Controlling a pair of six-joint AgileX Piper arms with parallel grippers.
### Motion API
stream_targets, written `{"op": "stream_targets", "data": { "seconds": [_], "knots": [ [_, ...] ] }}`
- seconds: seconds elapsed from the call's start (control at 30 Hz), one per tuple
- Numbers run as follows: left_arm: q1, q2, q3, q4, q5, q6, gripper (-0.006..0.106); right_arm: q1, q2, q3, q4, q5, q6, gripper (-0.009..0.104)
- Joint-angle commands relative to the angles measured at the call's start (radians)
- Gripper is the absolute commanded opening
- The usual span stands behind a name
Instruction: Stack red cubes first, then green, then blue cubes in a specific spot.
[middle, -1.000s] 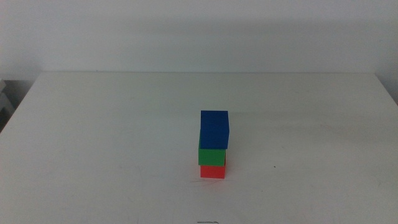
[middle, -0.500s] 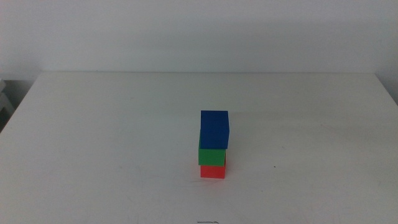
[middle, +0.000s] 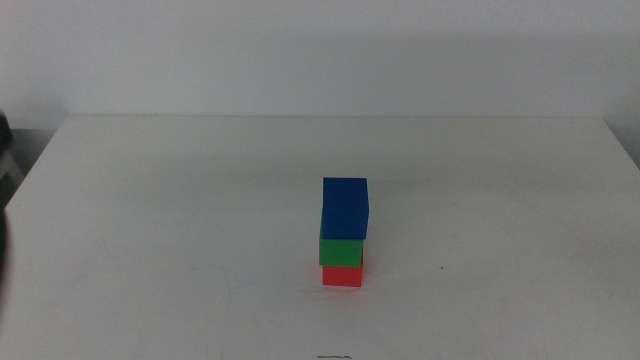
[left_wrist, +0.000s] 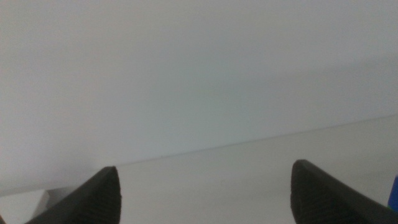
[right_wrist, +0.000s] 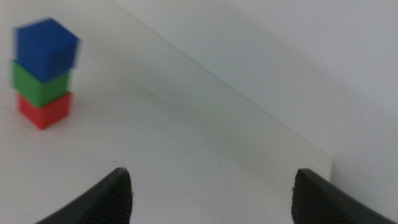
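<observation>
Near the middle of the white table stands a stack of three cubes: the red cube (middle: 342, 275) at the bottom, the green cube (middle: 341, 250) on it, and the blue cube (middle: 345, 208) on top, shifted slightly to the right. The right wrist view shows the same stack, red cube (right_wrist: 43, 109), green cube (right_wrist: 41, 86), blue cube (right_wrist: 47, 48), far from my right gripper (right_wrist: 211, 186), which is open and empty. My left gripper (left_wrist: 205, 190) is open and empty too, facing the wall and table edge. Part of my left gripper appears at the left edge of the middle view.
The white tabletop (middle: 180, 220) spreads around the stack, with a pale wall behind it. The dark blurred shape (middle: 5, 160) at the left edge of the middle view is part of my left gripper. A sliver of blue (left_wrist: 395, 193) shows at the edge of the left wrist view.
The stack has not moved. Part of my left gripper has appeared at the left edge of the middle view.
</observation>
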Motion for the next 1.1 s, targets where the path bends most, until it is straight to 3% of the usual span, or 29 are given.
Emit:
{"op": "stream_targets", "data": {
  "seconds": [0.0,0.13,0.3,0.43,0.63,0.93,1.07],
  "knots": [
    [0.000,-0.047,0.070,0.000,-0.177,-0.009,0.094,-0.079,-0.072,0.066,0.030,-0.143,-0.005,0.066],
    [0.000,-0.141,0.248,-0.018,-0.293,-0.009,0.094,-0.186,-0.195,0.236,0.048,-0.251,-0.005,0.066],
    [0.000,-0.260,0.448,-0.043,-0.354,-0.009,0.094,-0.312,-0.335,0.455,0.056,-0.515,-0.005,0.066],
    [0.000,-0.365,0.582,-0.047,-0.354,-0.009,0.094,-0.395,-0.413,0.599,0.129,-0.632,-0.005,0.066],
    [0.000,-0.503,0.687,-0.047,-0.337,-0.009,0.094,-0.441,-0.483,0.728,0.200,-0.616,-0.005,0.066],
    [0.000,-0.523,0.686,-0.047,-0.322,-0.009,0.094,-0.441,-0.537,0.726,0.205,-0.570,-0.005,0.066],
    [0.000,-0.523,0.685,0.000,-0.322,-0.009,0.094,-0.441,-0.537,0.726,0.205,-0.566,-0.005,0.066]
  ]
}}
